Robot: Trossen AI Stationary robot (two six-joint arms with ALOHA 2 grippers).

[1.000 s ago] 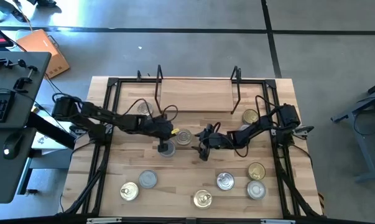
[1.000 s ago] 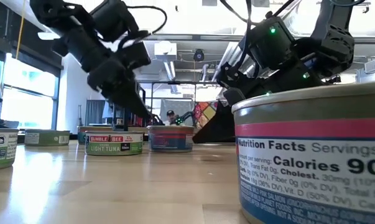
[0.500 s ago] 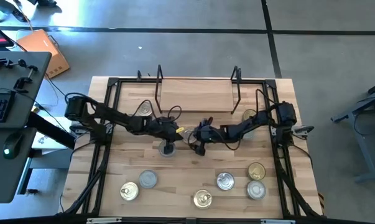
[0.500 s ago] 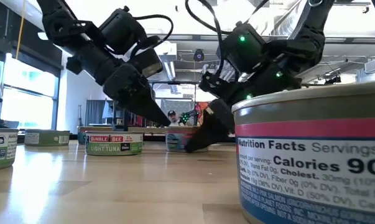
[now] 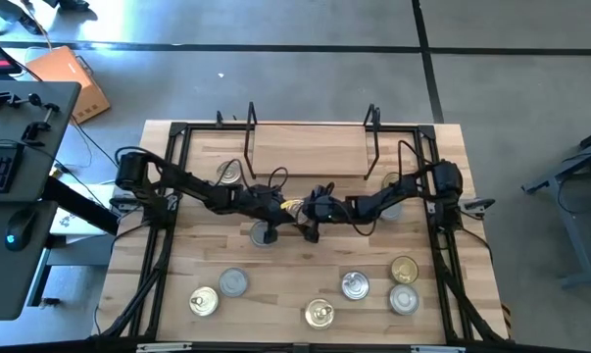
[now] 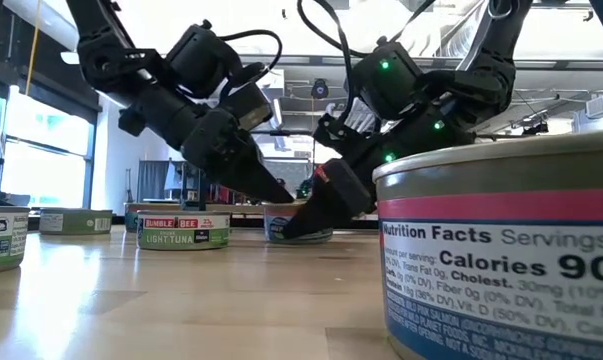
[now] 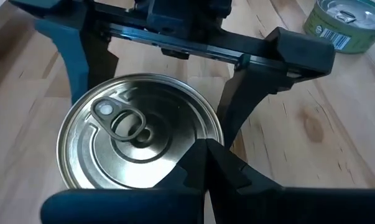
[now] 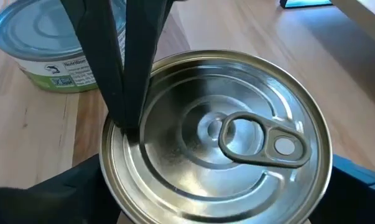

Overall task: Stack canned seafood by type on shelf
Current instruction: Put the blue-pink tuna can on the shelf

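Observation:
A tin with a silver pull-tab lid stands on the table's middle, in front of the light-wood shelf. My left gripper is shut, its tips on the lid. My right gripper is open, one finger on either side of the tin. Several more tins lie along the near edge, among them a silver-lidded one and a gold-lidded one. Another tin sits just near-left of the grippers. My left gripper presses its shut fingers down on the lid just inside the rim, slanting down from the table's left. The tin stands upright on the table. My right gripper's fingers lie close along the tin's sides; whether they touch, I cannot tell.
A silver-lidded tin lies far left by the shelf and a gold-lidded one far right under my right arm. A green-labelled tin stands close by. A black frame runs along the table's sides.
My left gripper, shut throughout, has gone down and toward the table's right onto the middle tin's lid. My right gripper has moved toward the table's left and brought its fingers around the same tin.

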